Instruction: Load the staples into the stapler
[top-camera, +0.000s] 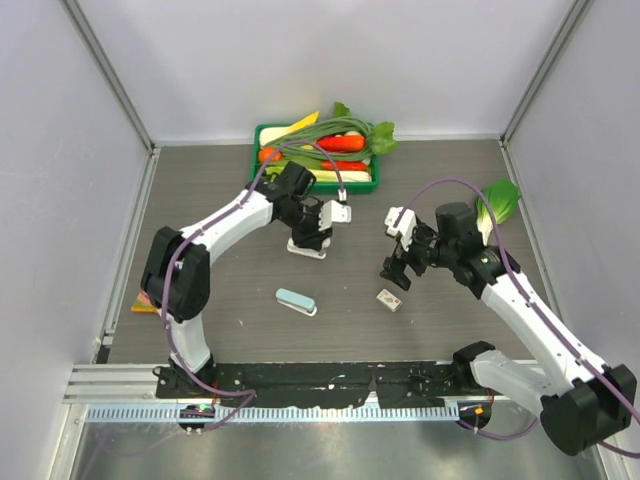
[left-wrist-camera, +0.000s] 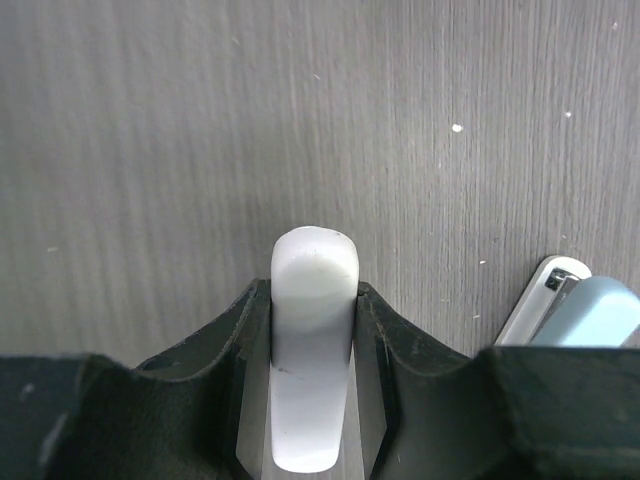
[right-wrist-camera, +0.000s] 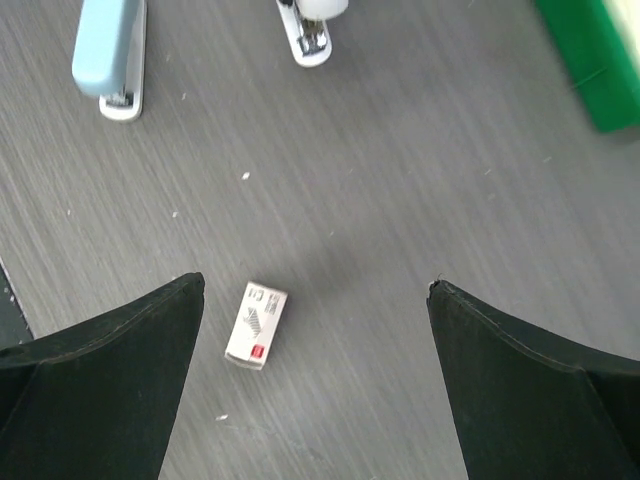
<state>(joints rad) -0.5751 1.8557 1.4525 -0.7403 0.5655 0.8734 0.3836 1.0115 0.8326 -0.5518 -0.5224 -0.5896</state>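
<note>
Staple box (right-wrist-camera: 257, 325): lying flat, lower left of the right wrist view, long axis running nearly top to bottom.
Right gripper (right-wrist-camera: 316, 283): hovering spread wide over it, the nearer arm.
Left gripper (left-wrist-camera: 313, 292): clamping white stapler (left-wrist-camera: 313, 350).

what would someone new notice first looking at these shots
The green tray heaped with colourful vegetables at the back of the table catches the eye first. Mid-table, the left gripper is shut on a white stapler, with a light blue stapler lying nearer the front. The right gripper hangs open over the small staples box.
</note>
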